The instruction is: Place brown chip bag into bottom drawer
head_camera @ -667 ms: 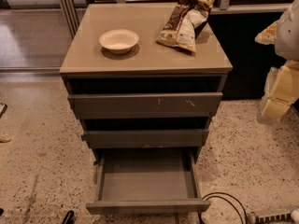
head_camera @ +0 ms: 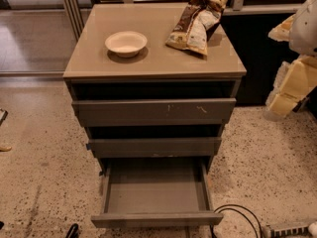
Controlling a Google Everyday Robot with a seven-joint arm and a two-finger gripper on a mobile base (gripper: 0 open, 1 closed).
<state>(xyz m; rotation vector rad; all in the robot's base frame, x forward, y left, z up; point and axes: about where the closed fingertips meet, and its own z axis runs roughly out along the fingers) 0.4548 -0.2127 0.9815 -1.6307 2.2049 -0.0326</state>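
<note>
Brown chip bag (head_camera: 197, 21) atop cabinet (head_camera: 148, 61); bottom drawer (head_camera: 156, 218) open; gripper (head_camera: 290, 90) right.

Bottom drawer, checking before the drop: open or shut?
Open: the grey-brown bottom drawer is pulled out, its floor showing. The pale claw hangs at the right edge.

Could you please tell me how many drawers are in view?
3: the top drawer slightly out, the middle drawer below it, the bottom drawer pulled wide open. The claw hangs at the right edge.

Bag (head_camera: 196, 22) atop, bottom drawer (head_camera: 156, 218) open, gripper (head_camera: 292, 86) right
</note>
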